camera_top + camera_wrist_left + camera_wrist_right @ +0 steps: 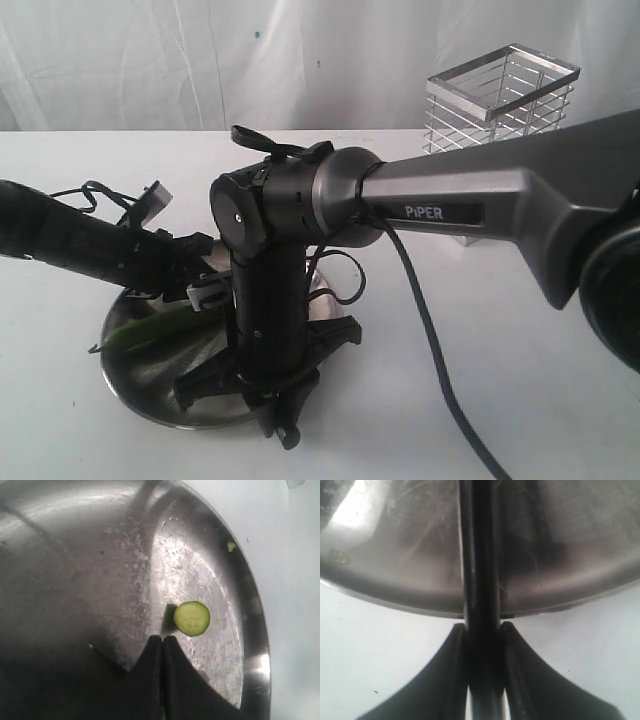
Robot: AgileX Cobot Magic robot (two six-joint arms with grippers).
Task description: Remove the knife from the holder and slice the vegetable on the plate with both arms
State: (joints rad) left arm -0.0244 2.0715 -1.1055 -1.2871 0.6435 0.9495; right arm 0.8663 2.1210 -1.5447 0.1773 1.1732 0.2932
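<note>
The steel plate lies front left on the white table. The green vegetable rests on its left side, partly under the left arm. My left gripper hangs low over the plate, shut, with a sliver of green showing in the slit between its fingers. Just beyond its tips lies a round cut slice. My right gripper points down at the plate's front edge, shut on the dark knife, which reaches over the plate rim. The wire holder stands back right.
A small green scrap sits on the plate's rim. The grey PiPER link spans the right half of the scene, and a black cable trails from it down over the table. White curtain behind.
</note>
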